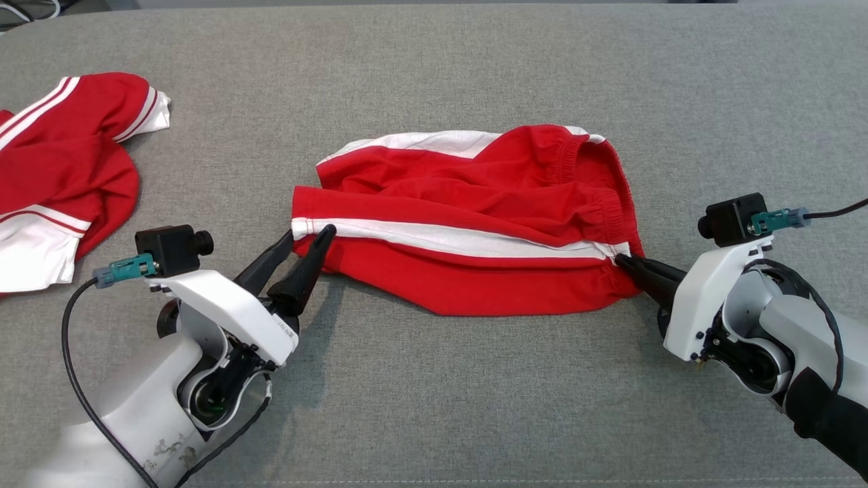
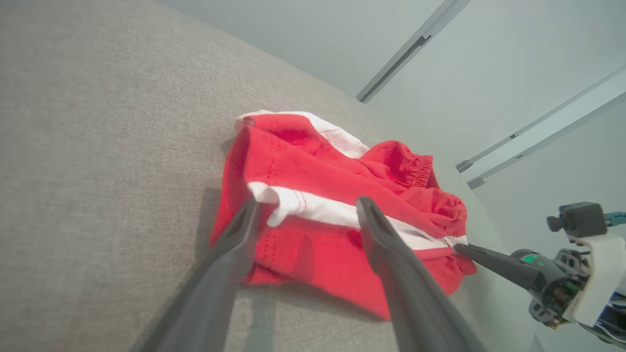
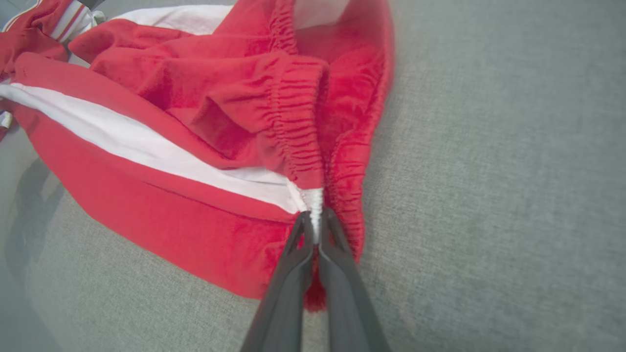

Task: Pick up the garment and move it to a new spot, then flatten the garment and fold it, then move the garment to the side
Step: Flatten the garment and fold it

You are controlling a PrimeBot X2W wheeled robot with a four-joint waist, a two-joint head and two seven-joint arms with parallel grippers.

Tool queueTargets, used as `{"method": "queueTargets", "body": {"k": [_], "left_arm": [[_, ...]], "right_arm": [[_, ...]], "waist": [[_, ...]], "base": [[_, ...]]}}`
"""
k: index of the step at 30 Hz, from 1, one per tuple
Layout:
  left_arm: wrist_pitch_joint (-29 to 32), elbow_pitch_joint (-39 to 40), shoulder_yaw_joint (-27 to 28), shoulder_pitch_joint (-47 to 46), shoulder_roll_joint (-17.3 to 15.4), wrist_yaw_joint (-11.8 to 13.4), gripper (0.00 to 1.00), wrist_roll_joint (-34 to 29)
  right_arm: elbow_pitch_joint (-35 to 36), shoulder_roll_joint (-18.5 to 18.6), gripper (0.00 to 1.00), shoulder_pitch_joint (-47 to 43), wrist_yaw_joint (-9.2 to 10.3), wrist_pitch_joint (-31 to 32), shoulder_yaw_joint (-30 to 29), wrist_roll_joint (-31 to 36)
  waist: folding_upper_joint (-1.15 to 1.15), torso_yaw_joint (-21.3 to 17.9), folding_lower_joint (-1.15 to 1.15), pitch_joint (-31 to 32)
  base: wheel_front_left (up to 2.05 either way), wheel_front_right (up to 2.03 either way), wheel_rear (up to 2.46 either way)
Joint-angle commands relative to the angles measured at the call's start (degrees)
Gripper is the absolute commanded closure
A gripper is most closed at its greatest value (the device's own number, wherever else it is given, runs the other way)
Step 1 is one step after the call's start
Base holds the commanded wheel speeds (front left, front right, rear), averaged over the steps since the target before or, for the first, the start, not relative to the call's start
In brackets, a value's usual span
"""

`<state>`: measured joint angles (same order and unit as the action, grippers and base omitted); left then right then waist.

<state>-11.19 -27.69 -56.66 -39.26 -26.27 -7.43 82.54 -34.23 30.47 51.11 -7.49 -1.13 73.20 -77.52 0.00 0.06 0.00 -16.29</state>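
The right end effector (image 3: 314, 222) pinches the garment (image 1: 468, 271) at its waistband (image 3: 298, 122), probably to anchor it. The left end effector (image 1: 308, 234) stands open at the hem (image 2: 266, 193).

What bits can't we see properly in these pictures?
Head view: the second red-and-white garment is cut off by the left edge.
Every view: the red shorts with white side stripes hide their own underside.
Right wrist view: the shut right gripper covers the cloth it pinches.
Left wrist view: whether the open left gripper touches the shorts is unclear.
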Motion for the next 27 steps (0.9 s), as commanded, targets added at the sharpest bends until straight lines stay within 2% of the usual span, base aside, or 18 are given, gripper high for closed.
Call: {"method": "queueTargets", "body": {"k": [1,7,8,9,10,11,12,16,19,27], "left_arm": [[0.0,1.4,1.2,-2.7,-2.4,-0.1,0.00,1.2],[-0.3,3.7,0.5,-3.0,-3.3,-0.1,0.00,3.6],[-0.4,4.0,0.5,-3.0,-3.6,-0.1,0.06,4.0],[-0.5,4.4,0.5,-2.9,-3.8,-0.1,0.32,4.3],[-0.5,4.4,0.5,-2.9,-3.8,-0.1,0.32,4.3],[-0.4,4.8,0.4,-2.9,-4.0,-0.1,0.63,4.7],[-0.3,5.5,0.5,-2.9,-4.2,-0.1,1.00,5.3],[1.2,9.6,2.4,-2.7,-5.0,-0.1,1.00,9.2],[2.9,13.9,5.3,-3.2,-7.0,-0.1,1.00,11.5],[13.7,22.4,12.8,-6.5,-12.0,-0.1,1.00,15.5]], "right_arm": [[0.3,0.6,1.00,-1.8,0.00,-0.7,0.1,0.6],[0.2,0.7,1.00,-1.9,0.00,-0.6,0.1,1.0],[0.2,0.7,1.00,-2.0,0.00,-0.6,0.1,1.0],[0.2,0.7,1.00,-2.0,0.00,-0.7,0.1,1.1],[0.2,0.7,1.00,-2.0,0.00,-0.7,0.1,1.1],[0.2,0.7,1.00,-2.0,0.00,-0.7,0.1,1.1],[0.2,0.7,1.00,-2.0,0.00,-0.8,0.1,1.0],[1.5,1.2,1.00,-1.8,0.00,-1.8,-0.3,-0.6],[4.2,2.2,1.00,-1.4,0.00,-2.7,-2.0,-4.0],[14.7,7.0,1.00,0.2,0.00,-2.4,-7.5,-12.4]], "waist": [[0.00,-0.1,0.00,-0.1],[0.00,-0.2,0.00,-0.1],[0.00,-0.1,0.00,0.0],[0.00,-0.1,0.00,0.0],[0.00,-0.1,0.00,0.0],[0.00,-0.1,0.00,0.0],[0.00,-0.1,0.00,0.1],[0.00,0.1,0.00,0.1],[0.00,0.2,0.00,0.2],[0.00,1.1,0.00,1.5]], "base": [[0.00,0.00,0.00],[0.00,0.00,0.00],[0.00,0.00,0.00],[0.00,0.00,0.00],[0.00,0.00,0.00],[0.00,0.00,0.00],[0.00,0.00,0.00],[0.00,0.00,0.00],[0.00,0.00,0.00],[0.00,0.00,0.00]]}}
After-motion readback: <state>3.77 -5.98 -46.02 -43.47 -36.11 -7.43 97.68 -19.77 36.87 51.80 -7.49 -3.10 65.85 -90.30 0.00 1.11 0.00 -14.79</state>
